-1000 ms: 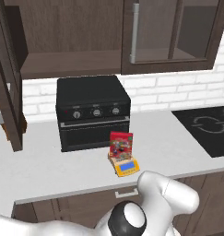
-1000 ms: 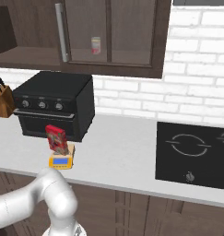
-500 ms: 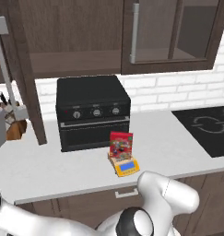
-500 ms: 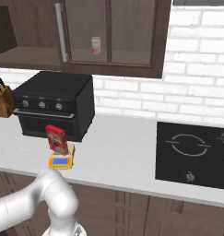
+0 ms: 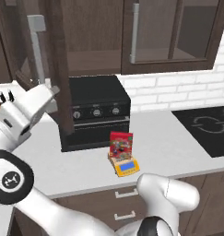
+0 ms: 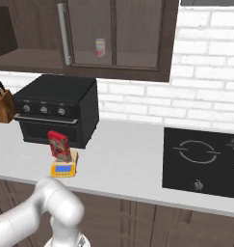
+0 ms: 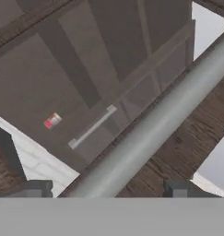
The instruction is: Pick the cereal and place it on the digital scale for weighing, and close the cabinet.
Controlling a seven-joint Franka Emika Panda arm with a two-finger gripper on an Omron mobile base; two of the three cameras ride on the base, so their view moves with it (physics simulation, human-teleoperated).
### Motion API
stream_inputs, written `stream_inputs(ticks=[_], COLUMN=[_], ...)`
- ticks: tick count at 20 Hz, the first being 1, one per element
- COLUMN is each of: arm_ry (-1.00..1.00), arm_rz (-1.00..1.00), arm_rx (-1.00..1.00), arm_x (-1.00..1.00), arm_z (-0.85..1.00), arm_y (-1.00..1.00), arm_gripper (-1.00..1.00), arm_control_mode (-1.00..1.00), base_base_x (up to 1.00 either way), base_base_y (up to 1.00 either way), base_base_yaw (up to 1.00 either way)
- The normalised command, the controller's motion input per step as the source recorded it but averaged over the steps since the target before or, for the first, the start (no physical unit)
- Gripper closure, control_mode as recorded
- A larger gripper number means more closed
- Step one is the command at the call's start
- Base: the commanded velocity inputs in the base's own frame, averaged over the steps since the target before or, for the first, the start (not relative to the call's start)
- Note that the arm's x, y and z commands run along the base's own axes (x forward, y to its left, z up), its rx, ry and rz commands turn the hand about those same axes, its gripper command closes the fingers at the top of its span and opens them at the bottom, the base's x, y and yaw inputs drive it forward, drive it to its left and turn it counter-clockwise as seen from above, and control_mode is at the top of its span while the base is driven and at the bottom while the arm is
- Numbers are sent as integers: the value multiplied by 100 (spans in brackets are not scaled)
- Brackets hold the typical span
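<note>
Already the cereal (image 5: 121, 143) is standing on the scale (image 5: 124, 165); we are straddling the open cabinet door's (image 5: 60, 69) handle (image 7: 145, 133) at ten o'clock, fingers (image 7: 109, 190) released.

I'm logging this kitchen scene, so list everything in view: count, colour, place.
cereal: one, red box, standing on the scale.
digital scale: one, yellow-orange, counter front of the oven.
cabinet: one, dark brown, on the wall; left door swung open.
oven: one, black, on the counter.
knife block: one, tan, left of the oven.
can: one, red-labelled, behind the cabinet glass.
cooktop: one, black, counter right.
hand: one, open, fingertips either side of the silver door handle.
</note>
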Motion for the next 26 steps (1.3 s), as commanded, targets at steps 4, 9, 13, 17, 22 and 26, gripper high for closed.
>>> stream_inputs(ticks=[4, 9, 13, 17, 22, 26], arm_ry=[3, 8, 8, 7, 4, -8], arm_rz=[-1, -1, -1, 0, 0, 4], arm_rx=[16, 12, 8, 6, 2, 18], arm_x=[7, 33, 64, 90, 98, 67], arm_z=[3, 0, 0, 0, -16, -18], arm_y=[-100, -100, -100, -97, -86, -61], arm_gripper=[-100, -100, -100, -100, -100, -100], arm_control_mode=[-100, -100, -100, -100, -100, -100], base_base_x=[0, 0, 0, 0, 0, 0], base_base_y=[0, 0, 0, 0, 0, 0], base_base_yaw=[0, 0, 0, 0, 0, 0])
